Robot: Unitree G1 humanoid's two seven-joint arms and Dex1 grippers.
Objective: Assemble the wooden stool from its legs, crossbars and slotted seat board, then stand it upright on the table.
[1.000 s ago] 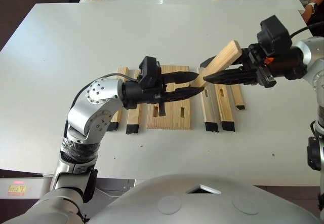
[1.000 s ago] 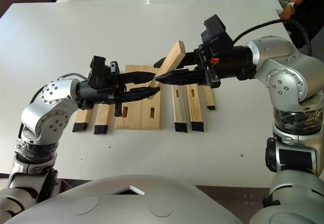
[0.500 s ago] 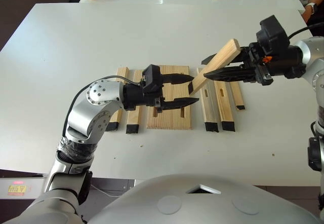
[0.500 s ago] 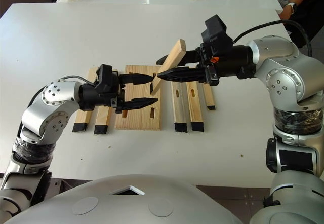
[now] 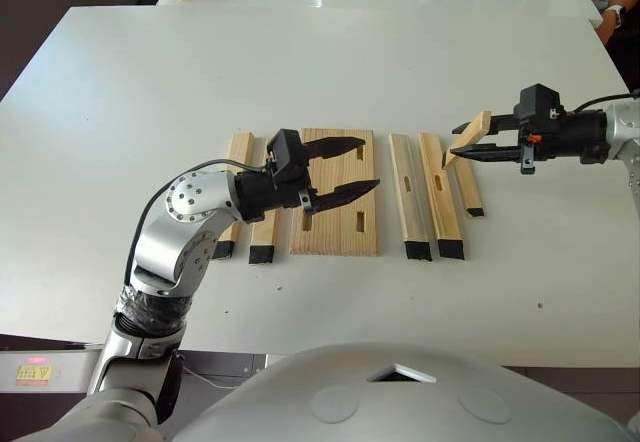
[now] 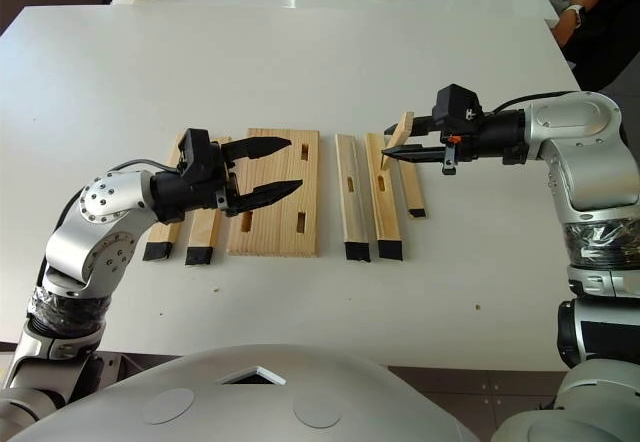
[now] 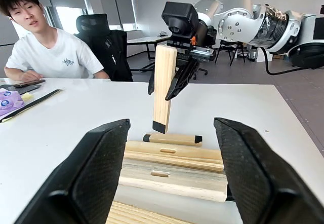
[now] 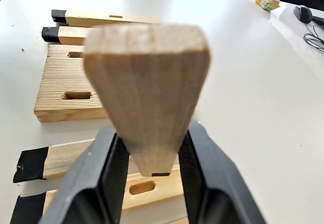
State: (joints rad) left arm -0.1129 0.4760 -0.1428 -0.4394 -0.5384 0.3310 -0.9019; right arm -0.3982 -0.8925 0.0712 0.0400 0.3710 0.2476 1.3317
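Tabletop (image 5: 150, 82): one board (image 5: 335, 237), five sticks (image 5: 408, 212); right fingers (image 8: 96, 183) clamp sixth stick (image 8: 147, 92), left fingers (image 5: 345, 191) wide.

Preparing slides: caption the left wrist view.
Open left tool frames the right tool gripping a black-tipped wooden crossbar above legs lying on the white table.

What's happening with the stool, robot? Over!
Left hand open, over the seat board. Right hand shut on a stick, tilted up above the flat sticks. Stool not built yet.
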